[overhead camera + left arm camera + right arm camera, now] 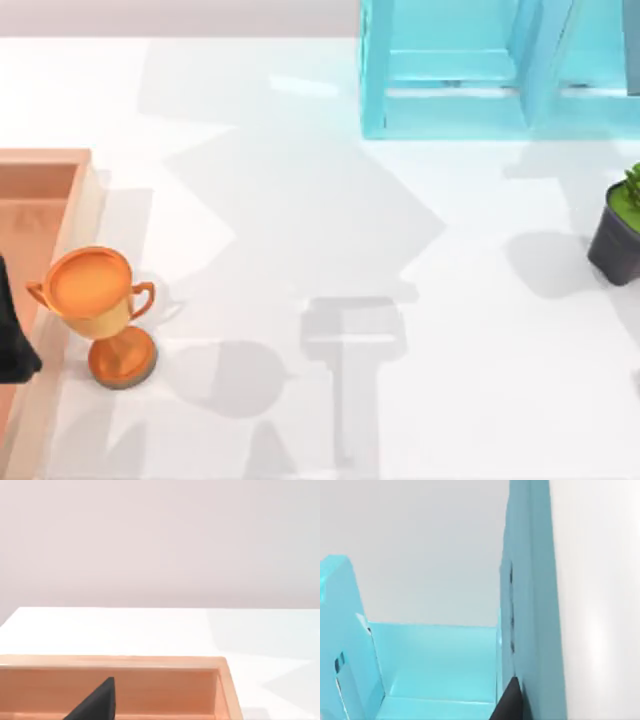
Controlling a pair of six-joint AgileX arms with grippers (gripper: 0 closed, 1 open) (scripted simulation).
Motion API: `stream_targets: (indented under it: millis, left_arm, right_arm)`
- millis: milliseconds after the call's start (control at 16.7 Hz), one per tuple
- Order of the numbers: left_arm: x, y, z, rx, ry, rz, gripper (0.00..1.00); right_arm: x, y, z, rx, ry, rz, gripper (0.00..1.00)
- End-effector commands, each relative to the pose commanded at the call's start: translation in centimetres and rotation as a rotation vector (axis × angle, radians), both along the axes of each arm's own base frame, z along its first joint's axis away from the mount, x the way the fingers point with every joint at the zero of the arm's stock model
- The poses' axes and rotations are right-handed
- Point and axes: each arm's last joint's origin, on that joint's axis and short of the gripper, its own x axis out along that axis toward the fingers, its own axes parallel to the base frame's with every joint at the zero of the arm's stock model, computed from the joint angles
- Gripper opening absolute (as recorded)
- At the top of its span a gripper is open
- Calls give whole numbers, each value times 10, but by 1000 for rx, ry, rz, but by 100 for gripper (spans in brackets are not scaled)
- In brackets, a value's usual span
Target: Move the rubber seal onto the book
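Showing at the far left edge of the top view, a dark part of the left arm (14, 340) is cut off by the frame over the shallow orange-tan wooden tray (45, 165); whether the left end effector is open or closed cannot be told, since only a black fingertip (97, 702) pokes into the left wrist view above the tray's inner wall (150, 690); the right end effector is likewise beyond telling, one black fingertip (507, 705) showing against the light-blue shelf unit (530, 605); that shelf unit (470, 70) stands at the upper right of the top view, cropped by the top edge; a shiny orange trophy cup with two handles (98, 310) stands upright at lower left, just beside the tray; a green plant in a dark pot (620, 235) is cut off at the right edge; the white desk (330, 250) carries soft grey shadows of the arms; a pale plain wall (160, 540) rises behind it; neither task object can be located from these views.
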Motion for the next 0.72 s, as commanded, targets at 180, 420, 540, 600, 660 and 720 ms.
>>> stream_targets:
  millis: [180,420,540,600,660,720]
  left_arm:
    - [0,0,0,0,0,0,100]
    - [0,0,0,0,0,0,100]
    - [0,0,0,0,0,0,100]
    - [0,0,0,0,0,0,100]
    - [0,0,0,0,0,0,100]
    - [0,0,0,0,0,0,100]
  right_arm:
    - [16,40,2,-214,-61,30,0]
    - [31,111,-11,-536,-108,70,0]
    - [31,152,-21,-696,-132,95,0]
    - [28,173,-25,-771,-146,109,0]
    - [24,194,-30,-840,-160,124,0]
    - [19,213,-36,-906,-171,139,0]
